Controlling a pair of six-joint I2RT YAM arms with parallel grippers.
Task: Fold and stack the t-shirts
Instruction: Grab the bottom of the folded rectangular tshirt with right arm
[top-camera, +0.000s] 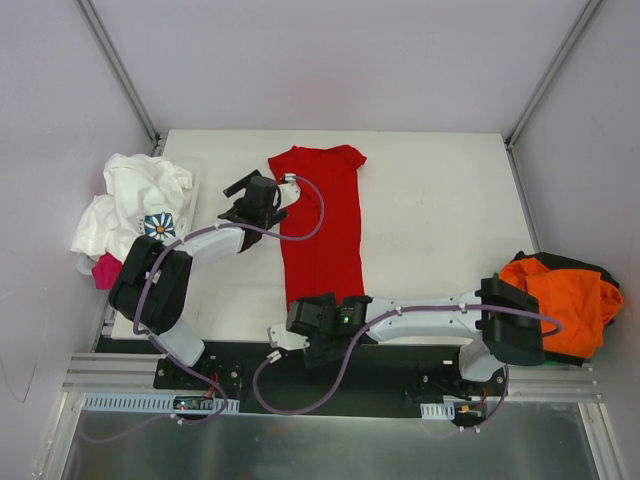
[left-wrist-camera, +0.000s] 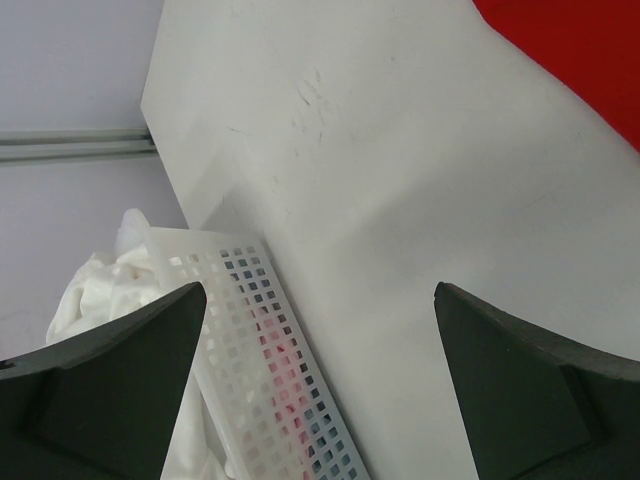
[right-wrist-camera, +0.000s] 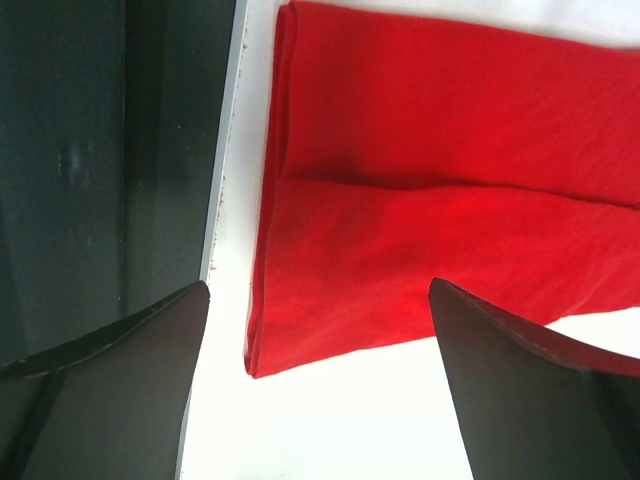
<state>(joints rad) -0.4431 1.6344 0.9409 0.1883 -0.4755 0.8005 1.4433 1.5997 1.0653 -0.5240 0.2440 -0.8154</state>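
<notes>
One red t-shirt (top-camera: 320, 220) lies at the centre of the worktop (top-camera: 440, 210), already narrowed into a long strip that runs from the upper middle of the top view down to the near edge, sleeves tucked in at the far end. That shape suggests the lengthwise folds are done and the crosswise fold comes next.

Both arms bracket it accordingly. The left gripper (top-camera: 232, 200) hovers just left of the strip's upper end with its jaws spread wide and nothing between them; its own camera looks past them at bare worktop and the perforated basket (left-wrist-camera: 260, 330). The right gripper (top-camera: 305, 322) hangs over the hem at the lower middle, equally wide and empty, and its wrist view shows the doubled hem corner (right-wrist-camera: 270, 350) just beside the worktop's edge, probably the layers it must pinch together.

Waiting shirts sit off to the sides, out of the folding area: a white printed one (top-camera: 140, 195) over a pink one (top-camera: 105, 272) at the left, an orange one (top-camera: 560, 300) wrapped in dark cloth at the lower right.
</notes>
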